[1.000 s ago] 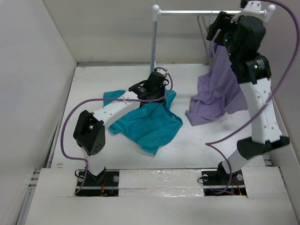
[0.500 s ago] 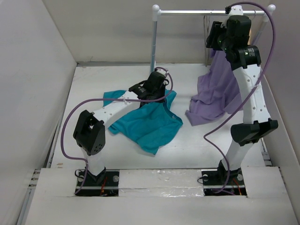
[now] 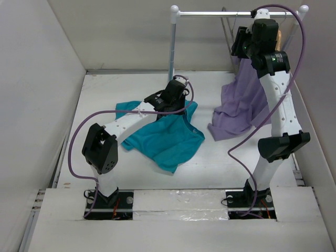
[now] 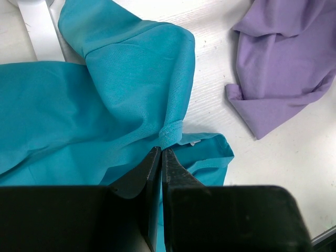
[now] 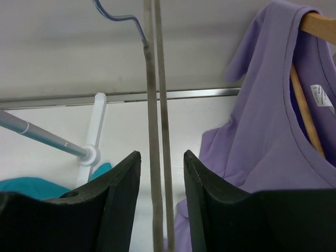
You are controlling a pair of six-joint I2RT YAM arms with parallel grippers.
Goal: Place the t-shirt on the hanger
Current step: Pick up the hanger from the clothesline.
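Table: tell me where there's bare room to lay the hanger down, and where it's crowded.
Bare table lies between the left wall and the t-shirt, and in the near strip from the t-shirt's hem to the arm bases. A narrower gap separates the t-shirt from the purple top. The far right, under the rail, is crowded.

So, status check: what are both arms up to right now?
Left gripper shut, pinching the t-shirt on the table. Right gripper open, jaws either side of the hanger on the rail. Purple top hangs close beside it.
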